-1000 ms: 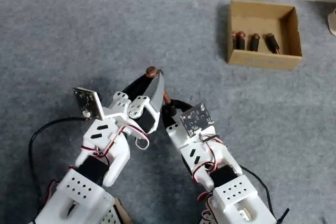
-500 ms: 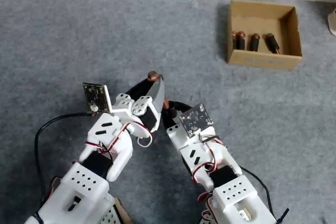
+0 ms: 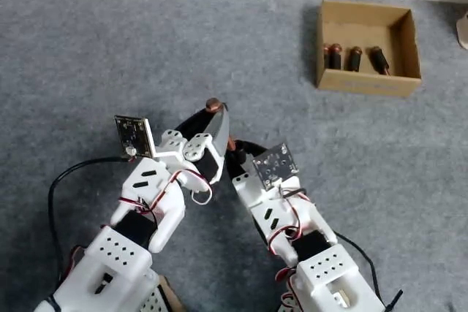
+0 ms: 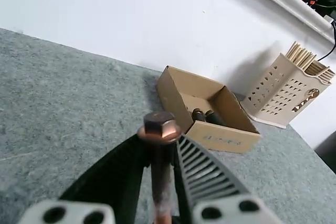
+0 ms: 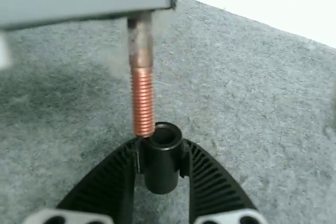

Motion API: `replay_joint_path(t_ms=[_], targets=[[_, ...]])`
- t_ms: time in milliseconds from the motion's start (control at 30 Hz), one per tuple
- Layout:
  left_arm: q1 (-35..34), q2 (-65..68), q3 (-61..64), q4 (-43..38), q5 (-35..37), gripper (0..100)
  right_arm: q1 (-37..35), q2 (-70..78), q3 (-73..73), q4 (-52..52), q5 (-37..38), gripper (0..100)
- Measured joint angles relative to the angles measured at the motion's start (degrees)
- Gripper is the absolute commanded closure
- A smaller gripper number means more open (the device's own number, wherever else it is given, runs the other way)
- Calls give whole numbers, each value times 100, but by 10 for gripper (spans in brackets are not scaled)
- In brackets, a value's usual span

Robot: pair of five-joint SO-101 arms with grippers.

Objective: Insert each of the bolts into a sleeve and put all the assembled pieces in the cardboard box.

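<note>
Left fingers [image 4: 202, 169] clamped on copper hex-head bolt [image 4: 159, 129], head sticking out beyond them. Right fingers [image 5: 210, 182] clamped on black cylindrical sleeve [image 5: 164, 156]; threaded bolt tip just beside sleeve rim.

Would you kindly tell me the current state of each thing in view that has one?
left end effector: shut on the bolt.
bolt: held, threaded tip beside the sleeve's mouth, not inserted.
right end effector: shut on the sleeve.
sleeve: held, bore empty.
cardboard box: open, holding four pieces.
four pieces: lying side by side in the box.
perforated holder: upright, filled with sticks.
</note>
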Motion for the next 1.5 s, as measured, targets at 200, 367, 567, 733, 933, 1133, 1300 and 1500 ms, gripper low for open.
replay_joint_path(t_ms=[200, 367, 567, 733, 933, 1133, 1300, 1500], targets=[[-35, 62, 0, 0, -26, 995, -281, 0, 0, 0, 0, 993], [-88, 62, 0, 0, 0, 995, -325, 0, 0, 0, 0, 993], [-35, 62, 0, 0, -422, 995, -325, 0, 0, 0, 0, 993], [44, 53, 62, 0, -888, 993, -334, 0, 0, 0, 0, 993], [53, 53, 70, 0, -1301, 985, -334, 0, 0, 0, 0, 993], [62, 53, 70, 0, -1354, 770, -334, 0, 0, 0, 158, 993], [62, 53, 70, 70, -1213, 664, -334, 0, 0, 0, 176, 993], [26, 53, 18, 862, -941, 655, -334, 0, 0, 0, 176, 993]])
